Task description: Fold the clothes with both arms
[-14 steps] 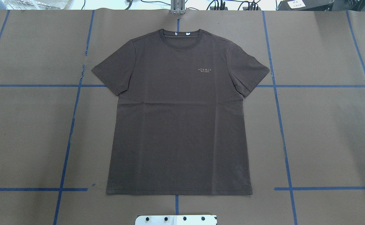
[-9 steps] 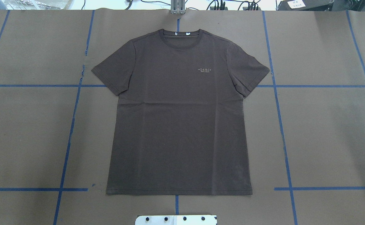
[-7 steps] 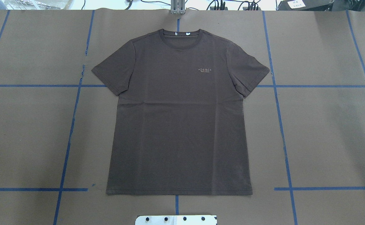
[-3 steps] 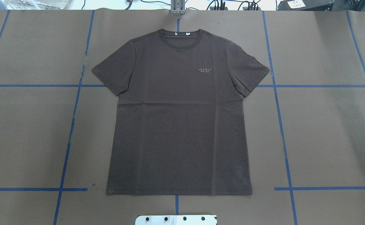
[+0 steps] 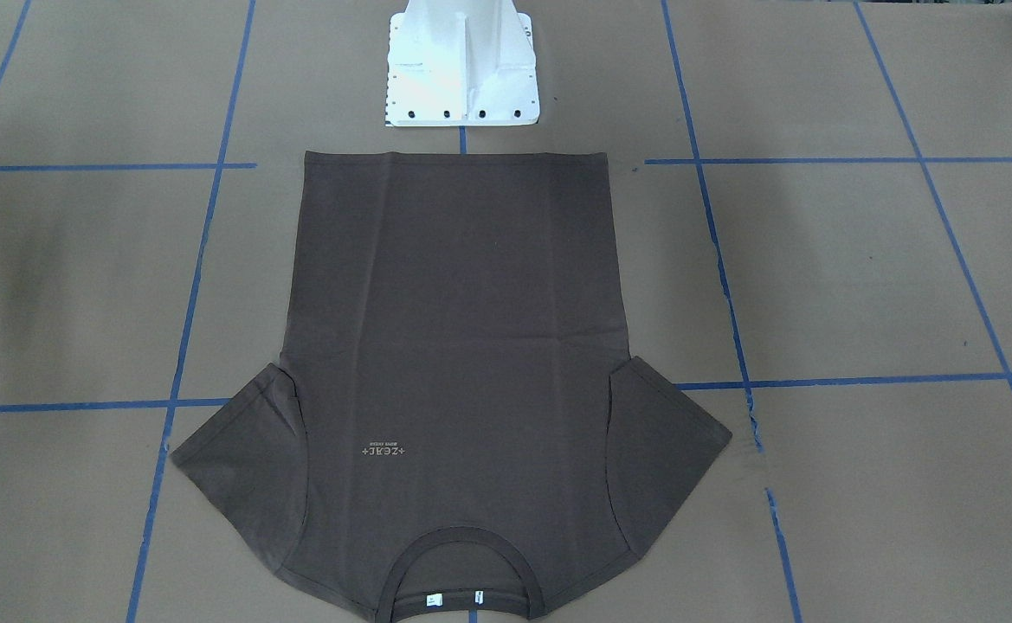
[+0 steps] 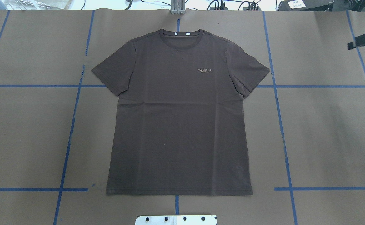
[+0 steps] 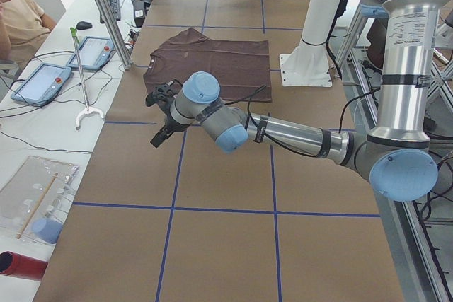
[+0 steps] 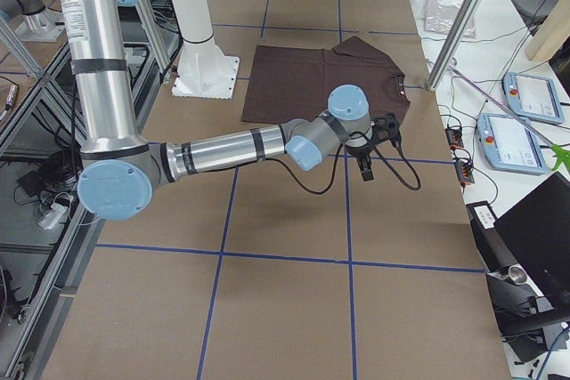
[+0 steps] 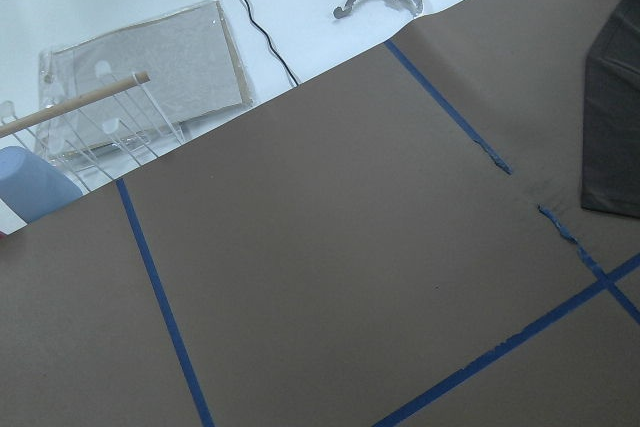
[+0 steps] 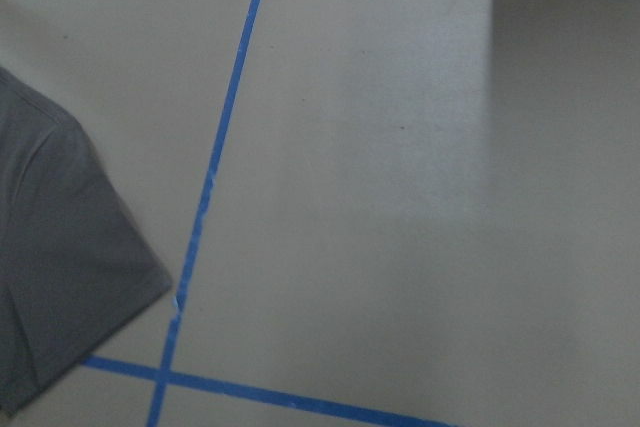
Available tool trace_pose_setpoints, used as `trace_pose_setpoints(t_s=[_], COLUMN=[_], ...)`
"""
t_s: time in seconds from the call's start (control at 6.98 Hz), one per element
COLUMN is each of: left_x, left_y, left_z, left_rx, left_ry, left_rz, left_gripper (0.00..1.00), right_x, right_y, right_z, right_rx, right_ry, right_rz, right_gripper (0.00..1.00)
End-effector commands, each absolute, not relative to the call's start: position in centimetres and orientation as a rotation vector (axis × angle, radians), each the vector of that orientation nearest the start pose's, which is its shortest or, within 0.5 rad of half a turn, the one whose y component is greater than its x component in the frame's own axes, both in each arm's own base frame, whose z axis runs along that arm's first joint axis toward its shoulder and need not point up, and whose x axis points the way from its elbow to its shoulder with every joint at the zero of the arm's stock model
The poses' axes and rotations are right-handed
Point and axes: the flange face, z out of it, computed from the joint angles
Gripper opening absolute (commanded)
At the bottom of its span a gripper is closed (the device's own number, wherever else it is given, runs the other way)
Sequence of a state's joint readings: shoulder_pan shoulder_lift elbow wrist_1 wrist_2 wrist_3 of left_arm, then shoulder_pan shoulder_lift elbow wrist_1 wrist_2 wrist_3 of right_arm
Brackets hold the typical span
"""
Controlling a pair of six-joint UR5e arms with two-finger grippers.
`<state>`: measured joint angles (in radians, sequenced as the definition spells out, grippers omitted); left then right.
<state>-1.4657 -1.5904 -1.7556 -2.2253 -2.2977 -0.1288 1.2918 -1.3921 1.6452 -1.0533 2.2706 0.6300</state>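
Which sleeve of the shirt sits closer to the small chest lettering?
The sleeve on the robot's right, right in the overhead view: the pale lettering lies on that half, far from the other sleeve.

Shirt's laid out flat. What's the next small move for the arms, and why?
Probably swing both arms inward toward the T-shirt: it lies flat and unfolded, while the left pincer and right pincer hang out beyond its two sides, clear of the cloth.

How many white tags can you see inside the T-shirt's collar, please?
2. A wider tag and a narrow tag lie side by side inside the back of the T-shirt's collar, near its middle; none seems hidden.
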Motion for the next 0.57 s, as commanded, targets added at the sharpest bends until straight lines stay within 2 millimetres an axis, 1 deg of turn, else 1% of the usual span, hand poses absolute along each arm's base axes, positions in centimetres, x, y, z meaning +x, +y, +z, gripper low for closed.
trace_pose_setpoints(t_s=[0.0,0.14,0.29,0.43], left_x=[-0.4,-0.3,-0.3,-0.1], left_y=[-52.1,-52.4,-52.4,-52.5], left_z=[47.6,47.3,47.2,47.5], left_rx=[0.736,0.74,0.744,0.736], left_ry=[0.778,0.779,0.78,0.78], left_rz=[0.304,0.306,0.309,0.308], left_gripper=[1.0,1.0,1.0,1.0], right_x=[-20.1,-23.7,-28.0,-31.0], right_y=[-62.4,-62.5,-61.7,-60.9], right_z=[41.4,40.7,41.3,42.0], right_rx=[0.332,0.35,0.369,0.39], right_ry=[-0.929,-0.955,-0.955,-0.918], right_rz=[0.169,0.217,0.227,0.218], right_gripper=[0.93,0.87,0.78,0.67])
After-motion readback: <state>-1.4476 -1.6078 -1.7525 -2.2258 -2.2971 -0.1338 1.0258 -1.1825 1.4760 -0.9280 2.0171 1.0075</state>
